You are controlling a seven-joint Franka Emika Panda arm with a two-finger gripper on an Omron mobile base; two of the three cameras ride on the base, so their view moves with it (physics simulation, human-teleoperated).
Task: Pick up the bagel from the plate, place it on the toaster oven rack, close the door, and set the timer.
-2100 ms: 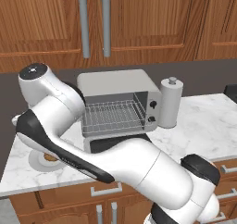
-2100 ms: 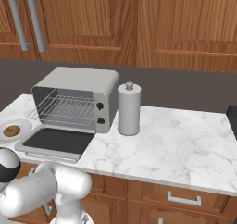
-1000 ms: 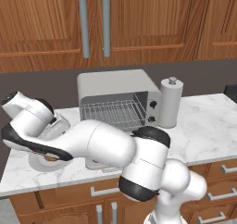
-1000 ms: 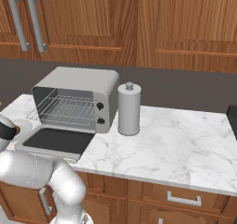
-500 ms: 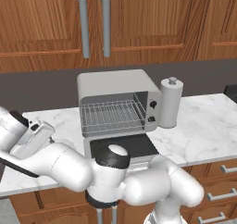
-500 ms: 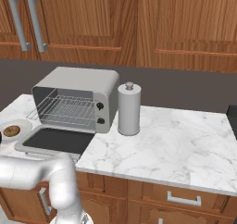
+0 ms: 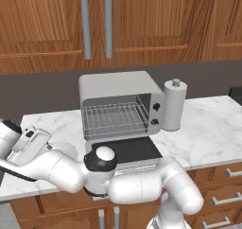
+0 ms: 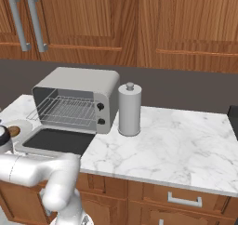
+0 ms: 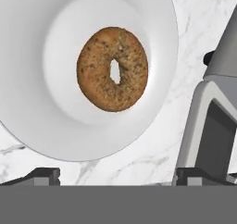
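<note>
Over the last two seconds the arm has swung down from beside the toaster oven (image 7: 120, 100) to the lower left of the left base view, placing the hand above the plate (image 9: 28, 121). Judged from this, the approach to the pick is under way; nothing is grasped yet.

The gripper (image 9: 118, 174) stands fully released, its tips at the bottom of the hand view.

The bagel (image 9: 112, 69) lies flat, centred on the plate. The toaster oven rack (image 7: 113, 119) holds nothing. The door (image 7: 127, 150) lies open, flat on the counter (image 8: 162, 140).
</note>
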